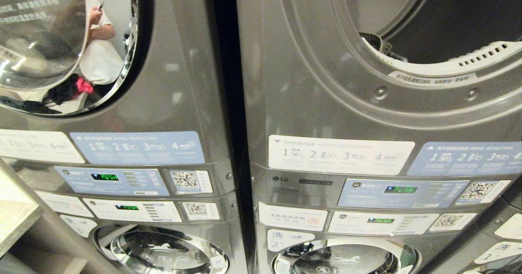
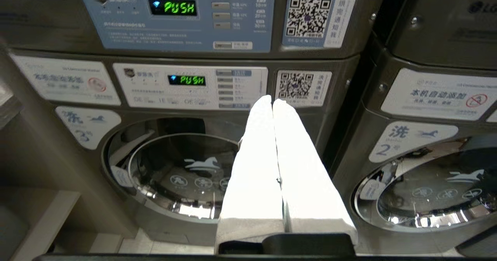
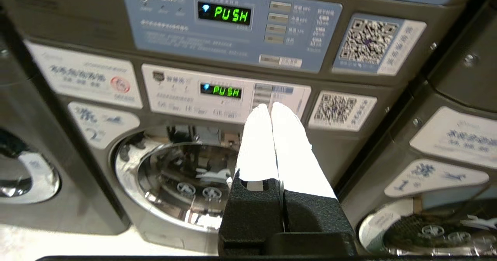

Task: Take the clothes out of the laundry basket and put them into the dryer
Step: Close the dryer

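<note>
The dryer fills the upper right of the head view, a grey front with its round drum opening uncovered and dark inside. The laundry basket is out of view. Of the clothes I see a dark bit inside the dryer drum, at the lower left of its rim, and a pink and black bundle mirrored in the shiny door of the neighbouring upper machine. Neither arm appears in the head view. My left gripper is shut and empty, its white fingers pointing at the left column's lower control panel. My right gripper is also shut and empty, facing the lower panel of the right column.
Two stacked grey machine columns stand side by side, with a dark gap between them. Panels reading PUSH sit mid-height above closed lower washer doors. A pale shelf juts in at the left. A person's arm is reflected in the chrome door.
</note>
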Motion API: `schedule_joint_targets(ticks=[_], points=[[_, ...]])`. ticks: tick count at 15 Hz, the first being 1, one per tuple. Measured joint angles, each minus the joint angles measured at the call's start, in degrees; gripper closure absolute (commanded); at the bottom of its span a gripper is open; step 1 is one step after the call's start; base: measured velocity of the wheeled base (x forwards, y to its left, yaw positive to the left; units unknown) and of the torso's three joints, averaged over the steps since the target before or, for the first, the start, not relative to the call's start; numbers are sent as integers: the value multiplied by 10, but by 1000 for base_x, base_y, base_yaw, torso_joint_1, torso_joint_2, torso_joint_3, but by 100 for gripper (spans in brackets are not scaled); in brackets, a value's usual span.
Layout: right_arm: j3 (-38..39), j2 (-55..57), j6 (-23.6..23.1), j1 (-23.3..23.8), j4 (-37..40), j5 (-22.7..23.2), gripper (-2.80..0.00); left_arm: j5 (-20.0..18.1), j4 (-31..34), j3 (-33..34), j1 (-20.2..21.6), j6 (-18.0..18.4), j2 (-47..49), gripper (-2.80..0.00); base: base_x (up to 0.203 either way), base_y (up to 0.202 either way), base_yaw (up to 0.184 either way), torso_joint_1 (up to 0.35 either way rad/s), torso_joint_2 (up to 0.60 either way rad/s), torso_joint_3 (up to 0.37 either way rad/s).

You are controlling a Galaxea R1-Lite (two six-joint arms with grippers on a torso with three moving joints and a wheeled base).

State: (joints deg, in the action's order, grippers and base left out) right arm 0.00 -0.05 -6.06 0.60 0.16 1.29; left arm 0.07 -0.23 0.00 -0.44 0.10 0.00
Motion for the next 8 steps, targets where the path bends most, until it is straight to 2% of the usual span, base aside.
schedule_joint_targets(ticks=[8], points=[[0, 0, 0, 0, 1, -1, 0, 0, 0, 0, 0, 0, 0, 0, -195, 0, 2, 1, 2, 2]])
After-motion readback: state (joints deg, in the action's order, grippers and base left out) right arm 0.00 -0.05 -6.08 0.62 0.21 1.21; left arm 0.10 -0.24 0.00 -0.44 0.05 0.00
